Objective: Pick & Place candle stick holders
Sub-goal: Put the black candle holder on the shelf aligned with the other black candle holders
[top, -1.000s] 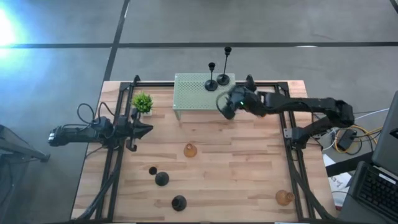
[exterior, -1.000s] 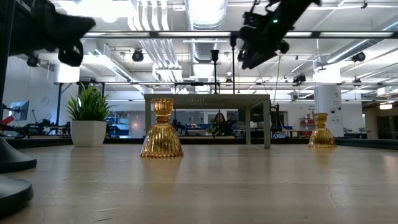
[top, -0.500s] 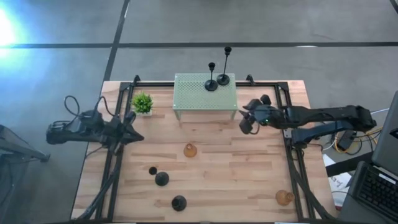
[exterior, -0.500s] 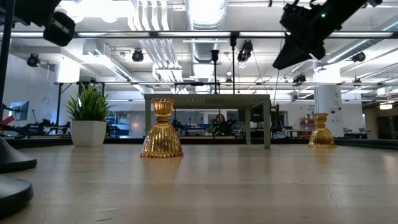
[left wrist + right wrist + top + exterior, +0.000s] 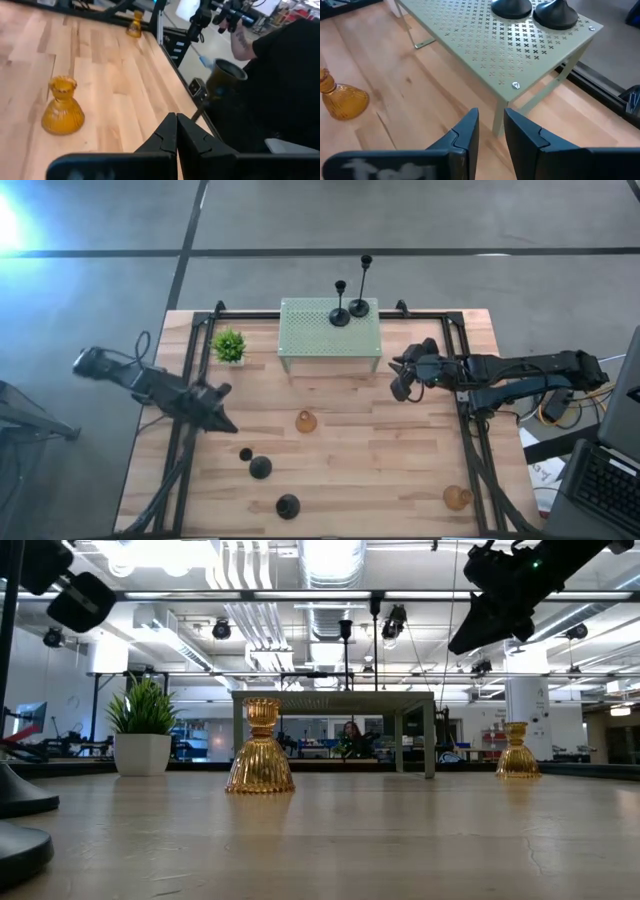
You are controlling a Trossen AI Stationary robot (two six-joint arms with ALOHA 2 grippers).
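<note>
Two black candle stick holders [image 5: 340,315] [image 5: 359,306] stand by their round bases on the pale green stand [image 5: 310,335]; they also show in the right wrist view [image 5: 511,7] [image 5: 555,14]. An amber holder [image 5: 306,421] stands mid-table, another [image 5: 457,498] at the near right. Two dark holders [image 5: 246,453] [image 5: 261,468] [image 5: 288,505] stand near left. My left gripper [image 5: 228,424] is shut and empty, left of the mid-table amber holder [image 5: 62,107]. My right gripper [image 5: 400,383] is open and empty, in the air right of the stand.
A small green potted plant [image 5: 229,345] stands left of the stand. Black frame rails [image 5: 180,440] [image 5: 470,440] run along the table's left and right sides. A person in black [image 5: 280,75] shows beyond the table's edge in the left wrist view.
My right gripper has drawn away from the stand's near right corner toward the table's right edge. My left gripper has swung toward the near edge, closer to the mid-table amber holder. The holders have kept still.
</note>
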